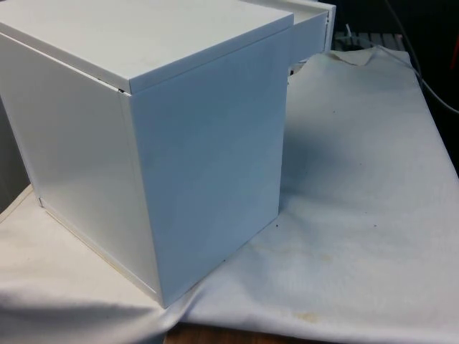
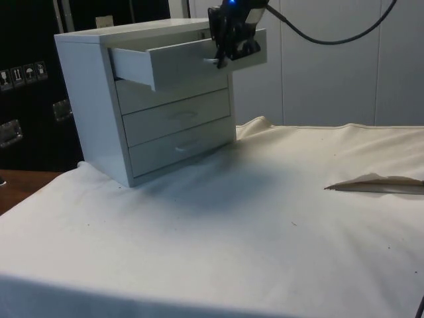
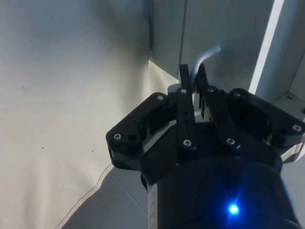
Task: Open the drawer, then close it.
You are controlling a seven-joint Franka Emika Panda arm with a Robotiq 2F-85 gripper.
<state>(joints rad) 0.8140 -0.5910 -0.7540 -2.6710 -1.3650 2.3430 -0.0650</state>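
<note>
A white chest of drawers [image 2: 109, 99] stands on the cloth, its back and side turned to the front view [image 1: 143, 129]. Its top drawer [image 2: 182, 61] is pulled well out; the pulled-out drawer's end [image 1: 312, 29] shows past the chest in the front view. The three lower drawers [image 2: 179, 129] are closed. My black gripper [image 2: 222, 58] is at the top drawer's front, shut on its curved metal handle [image 3: 206, 56], which runs between the two fingers [image 3: 185, 83] in the wrist view.
White cloth [image 2: 252, 225] covers the table, wide and bare in front of the chest. A raised fold of the cloth [image 2: 374, 184] lies at the side view's right. The robot's cable [image 2: 331, 33] hangs behind the gripper.
</note>
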